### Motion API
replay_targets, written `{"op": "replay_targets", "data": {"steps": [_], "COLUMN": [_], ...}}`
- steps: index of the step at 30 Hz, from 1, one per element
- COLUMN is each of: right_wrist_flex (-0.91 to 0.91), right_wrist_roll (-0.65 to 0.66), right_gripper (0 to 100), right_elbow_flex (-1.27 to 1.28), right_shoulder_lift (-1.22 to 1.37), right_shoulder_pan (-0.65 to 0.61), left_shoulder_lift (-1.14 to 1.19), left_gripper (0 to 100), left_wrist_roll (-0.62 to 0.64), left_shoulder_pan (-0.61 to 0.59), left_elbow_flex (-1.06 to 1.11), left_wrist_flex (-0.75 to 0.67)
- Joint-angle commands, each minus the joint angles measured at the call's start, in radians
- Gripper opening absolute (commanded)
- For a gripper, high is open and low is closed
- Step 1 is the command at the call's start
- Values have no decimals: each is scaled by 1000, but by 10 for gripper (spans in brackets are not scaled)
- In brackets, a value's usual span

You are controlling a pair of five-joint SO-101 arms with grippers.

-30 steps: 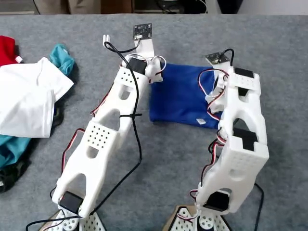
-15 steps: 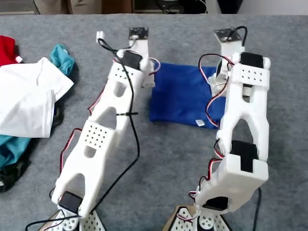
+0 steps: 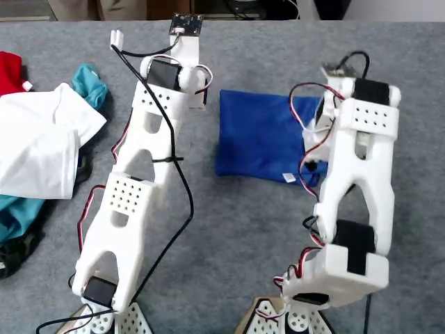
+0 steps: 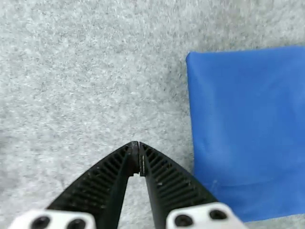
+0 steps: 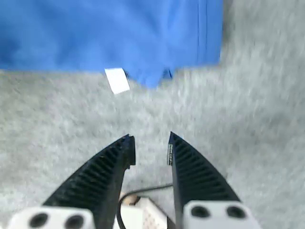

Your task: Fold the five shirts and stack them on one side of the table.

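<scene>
Seen from above, one folded blue shirt (image 3: 261,136), a smooth rectangle, is laid near the fuzzy grey table (image 3: 229,236)'s far edge; one rumpled shirt heap (image 3: 38,139) is piled at its left edge. Left wrist: the left gripper (image 4: 136,147) is clenched, empty. Right wrist: the right gripper (image 5: 150,145) is parted, empty

The folded shirt (image 4: 243,129) beside the left gripper (image 4: 136,153) is plain royal blue; its label (image 5: 116,80), ahead of the right gripper (image 5: 150,143), is white; both grippers' fingers (image 4: 105,181) are ribbed black; the table (image 3: 243,229) is mottled grey; well off from the left gripper lie a white shirt (image 3: 38,139), a teal shirt (image 3: 89,82) and a red shirt (image 3: 8,69).
</scene>
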Motion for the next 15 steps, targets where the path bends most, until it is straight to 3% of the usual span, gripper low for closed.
{"op": "replay_targets", "data": {"steps": [1, 5, 11, 15], "right_wrist_flex": [21, 0, -298, -483], "right_wrist_roll": [-11, -81, -522, -818], "right_gripper": [136, 136, 142, 227], "right_elbow_flex": [137, 277, 325, 397], "right_shoulder_lift": [-85, -125, -127, -125], "right_shoulder_pan": [62, 71, 58, -39], "left_shoulder_lift": [-81, -76, -73, -73], "left_gripper": [20, 19, 19, 19], "left_wrist_roll": [-21, -17, -15, -14], "left_shoulder_pan": [-31, -58, -52, -44], "left_elbow_flex": [20, 32, 32, 32], "left_wrist_flex": [11, 11, 11, 11]}}
